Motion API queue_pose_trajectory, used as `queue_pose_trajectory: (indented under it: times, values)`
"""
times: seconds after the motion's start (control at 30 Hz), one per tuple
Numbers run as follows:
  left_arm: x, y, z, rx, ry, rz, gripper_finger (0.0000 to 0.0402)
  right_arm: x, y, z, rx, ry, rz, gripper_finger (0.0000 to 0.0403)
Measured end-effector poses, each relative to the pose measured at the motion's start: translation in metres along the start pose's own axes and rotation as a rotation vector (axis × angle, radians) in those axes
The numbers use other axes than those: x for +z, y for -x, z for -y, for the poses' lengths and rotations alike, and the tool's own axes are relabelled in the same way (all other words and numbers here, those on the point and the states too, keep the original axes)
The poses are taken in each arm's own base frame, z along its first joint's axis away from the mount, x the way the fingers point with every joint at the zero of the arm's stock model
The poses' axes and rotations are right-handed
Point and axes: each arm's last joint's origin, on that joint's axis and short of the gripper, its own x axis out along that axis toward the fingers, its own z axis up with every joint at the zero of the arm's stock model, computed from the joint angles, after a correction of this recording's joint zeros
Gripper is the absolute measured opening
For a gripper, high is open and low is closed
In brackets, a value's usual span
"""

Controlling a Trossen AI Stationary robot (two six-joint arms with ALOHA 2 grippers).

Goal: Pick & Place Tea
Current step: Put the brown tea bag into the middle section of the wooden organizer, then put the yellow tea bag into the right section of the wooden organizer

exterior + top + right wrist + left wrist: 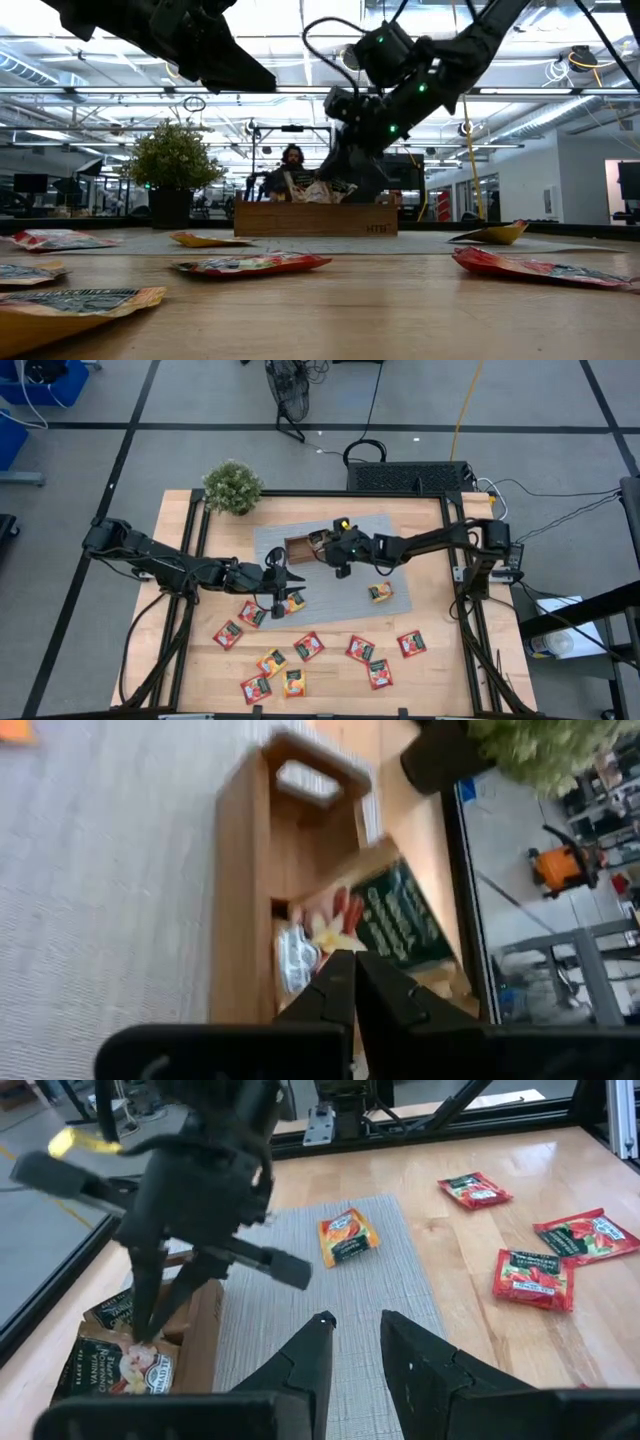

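Behind the bench stretches a bright open workshop with ceiling lights, and my work surface is a pale wooden table (430,680) with a grey woven mat (345,575) at its middle. On that mat sits the wooden tray (300,548), a plain brown box with upright dividers and a cut-out handle, my landmark for everything else.

My right gripper (353,982) hangs over the tray, fingers pinched fully together with nothing between them. Tea packets (385,915) already lean inside the tray, glossy dark-green and pale wrappers standing on edge. I judge this drop-off done; the next move for this arm calls for lifting clear of the tray walls without snagging those upright packets.

My left gripper (355,1345) hovers over the mat just beside the tray, jaws partly apart and empty. One orange-yellow packet (347,1237) lies flat on the mat near the tray, a likely next pick. Red packets (360,648) and others lie scattered on bare wood, well apart from the tray: thin, flat, crinkly squares that will need a low pinch at an edge
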Motion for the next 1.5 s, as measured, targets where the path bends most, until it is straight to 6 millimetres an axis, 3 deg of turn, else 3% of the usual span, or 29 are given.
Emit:
queue_pose_trajectory:
  times: [0.5,0.73,0.9,1.3,1.5]
  values:
    - [0.000,0.000,0.000,0.002,-0.002,0.002,0.0093,-0.005,-0.007,0.002,0.050,-0.057,0.024,0.0000]
    - [0.000,0.000,0.000,0.002,-0.001,0.000,0.0093,-0.017,-0.023,-0.011,0.078,-0.048,-0.019,0.0000]
    - [-0.001,0.000,0.000,0.002,0.004,-0.006,0.0093,-0.016,-0.024,-0.016,0.065,-0.037,-0.031,0.0000]
    - [-0.001,0.000,0.000,0.002,0.005,-0.006,0.0093,0.015,0.005,-0.011,0.006,-0.036,0.047,0.0000]
    - [-0.001,0.000,0.000,0.002,0.007,-0.006,0.0093,0.031,0.037,-0.008,0.058,-0.128,0.059,0.0000]
